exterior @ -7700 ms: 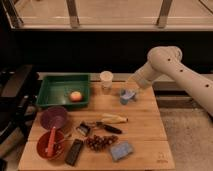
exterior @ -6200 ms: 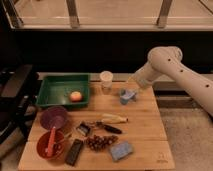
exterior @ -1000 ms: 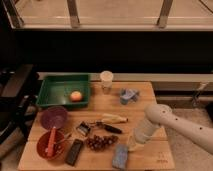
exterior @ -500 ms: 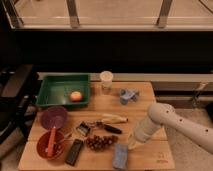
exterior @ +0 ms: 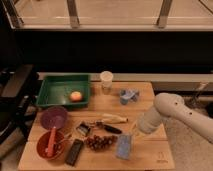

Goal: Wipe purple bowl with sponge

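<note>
The purple bowl [exterior: 53,117] sits at the table's left, just behind the red bowl. The sponge [exterior: 123,146], a light blue-grey block, is near the front edge right of centre, standing narrow and tilted instead of lying flat. My gripper [exterior: 132,136] reaches down from the right, its tip at the sponge's upper right edge, gripping it. The white arm [exterior: 170,107] bends over the table's right side. The gripper is well to the right of the purple bowl.
A red bowl [exterior: 51,145] holds utensils at the front left. A green tray [exterior: 55,85] with a round fruit [exterior: 75,96] stands at the back left. Also on the table are a white cup [exterior: 106,80], a lumpy blue-grey object [exterior: 129,95], grapes [exterior: 101,142], a black bar [exterior: 75,151] and a knife [exterior: 107,127].
The arm has moved from the back of the table, by the lumpy object, down to the sponge at the front. The sponge now stands narrower and tilted. The gripper has closed on the sponge in the last second.
</note>
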`<state>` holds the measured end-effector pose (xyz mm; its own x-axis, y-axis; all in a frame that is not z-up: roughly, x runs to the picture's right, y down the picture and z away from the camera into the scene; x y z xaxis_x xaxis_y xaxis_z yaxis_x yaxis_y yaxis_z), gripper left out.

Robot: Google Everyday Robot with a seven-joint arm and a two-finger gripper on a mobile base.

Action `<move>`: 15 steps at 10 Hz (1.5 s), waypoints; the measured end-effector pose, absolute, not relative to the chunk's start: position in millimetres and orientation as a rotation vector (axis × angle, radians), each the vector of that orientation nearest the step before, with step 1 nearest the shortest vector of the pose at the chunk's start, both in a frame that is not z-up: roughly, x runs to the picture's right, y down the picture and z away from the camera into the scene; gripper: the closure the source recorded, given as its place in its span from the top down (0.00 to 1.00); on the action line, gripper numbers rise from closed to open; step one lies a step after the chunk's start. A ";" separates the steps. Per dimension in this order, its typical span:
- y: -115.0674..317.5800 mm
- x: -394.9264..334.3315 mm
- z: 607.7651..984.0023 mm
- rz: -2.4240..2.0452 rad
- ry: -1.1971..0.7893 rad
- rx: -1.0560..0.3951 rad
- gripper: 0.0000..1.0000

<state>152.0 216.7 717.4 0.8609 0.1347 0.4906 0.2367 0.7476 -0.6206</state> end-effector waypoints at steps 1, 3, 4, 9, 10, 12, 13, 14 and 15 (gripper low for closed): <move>195.8 150.4 720.3 -0.071 -0.535 -0.712 0.00; 153.7 135.9 735.9 -0.121 -0.529 -0.674 0.00; 135.1 122.8 748.2 -0.153 -0.536 -0.663 0.00; 90.4 73.3 779.9 -0.244 -0.579 -0.638 0.00; 90.8 73.5 780.2 -0.243 -0.579 -0.638 0.00; 90.3 71.9 780.4 -0.245 -0.580 -0.637 0.00; 89.7 72.3 780.6 -0.249 -0.576 -0.630 0.00; 84.0 70.5 779.2 -0.264 -0.567 -0.613 0.00; 77.9 62.2 777.6 -0.289 -0.567 -0.599 0.00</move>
<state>62.2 77.9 777.6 0.8103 -0.0941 0.5784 0.4125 0.7927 -0.4489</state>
